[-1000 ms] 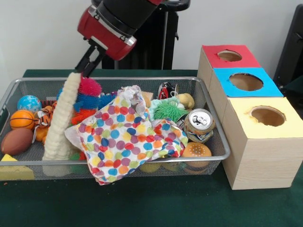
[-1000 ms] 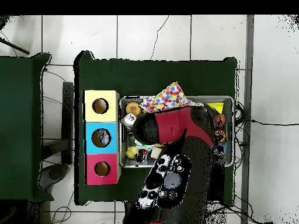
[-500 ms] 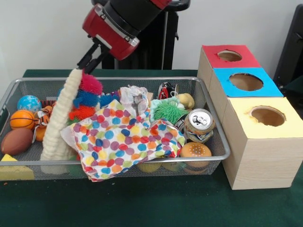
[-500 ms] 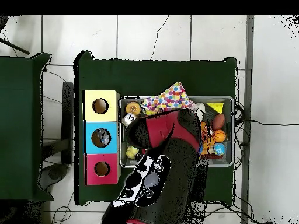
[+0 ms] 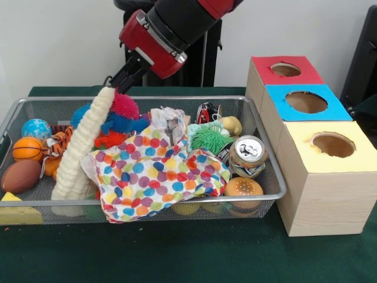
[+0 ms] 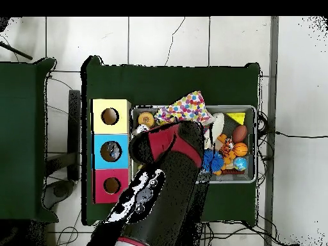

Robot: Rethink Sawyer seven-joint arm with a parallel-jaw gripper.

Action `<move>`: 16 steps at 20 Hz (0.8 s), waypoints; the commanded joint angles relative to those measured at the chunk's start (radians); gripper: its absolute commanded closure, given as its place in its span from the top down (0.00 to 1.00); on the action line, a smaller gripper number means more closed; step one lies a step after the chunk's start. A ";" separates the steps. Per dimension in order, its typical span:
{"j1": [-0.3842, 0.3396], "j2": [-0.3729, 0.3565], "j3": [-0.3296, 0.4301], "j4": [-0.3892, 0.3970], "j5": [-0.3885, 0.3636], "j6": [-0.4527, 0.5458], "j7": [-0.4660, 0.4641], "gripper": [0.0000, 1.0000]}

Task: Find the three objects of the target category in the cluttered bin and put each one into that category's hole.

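From the front camera I see my gripper with its jaws pinched on the top end of a long cream fuzzy toy, which hangs tilted from the jaws down to the near left part of the cluttered bin. The bin sits on the green counter, just beside the row of three boxes: the yellow-topped box nearest the camera, the blue-topped box behind it, the red-topped box farthest. Inside the bin, a polka-dot cloth covers the middle and drapes over the near rim. A drink can and a toy burger lie at the box end; a small basketball and a brown football lie at the other. In the overhead view my arm covers much of the bin.
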 commanded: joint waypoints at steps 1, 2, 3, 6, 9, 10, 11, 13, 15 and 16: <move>0.026 0.062 -0.021 -0.032 0.077 0.088 0.314 0.00; 0.031 0.067 -0.027 -0.035 0.084 0.093 0.311 0.00; 0.035 0.072 -0.033 -0.038 0.091 0.095 0.313 0.00; 0.048 0.085 -0.049 -0.047 0.116 0.105 0.311 0.00; 0.055 0.096 -0.064 -0.056 0.140 0.111 0.300 0.00; 0.057 0.099 -0.069 -0.058 0.149 0.112 0.297 0.00; 0.060 0.100 -0.074 -0.058 0.156 0.114 0.294 0.00; 0.063 0.105 -0.083 -0.068 0.170 0.126 0.281 0.00; 0.068 0.110 -0.093 -0.079 0.182 0.142 0.271 0.00; 0.070 0.114 -0.098 -0.086 0.190 0.152 0.268 0.00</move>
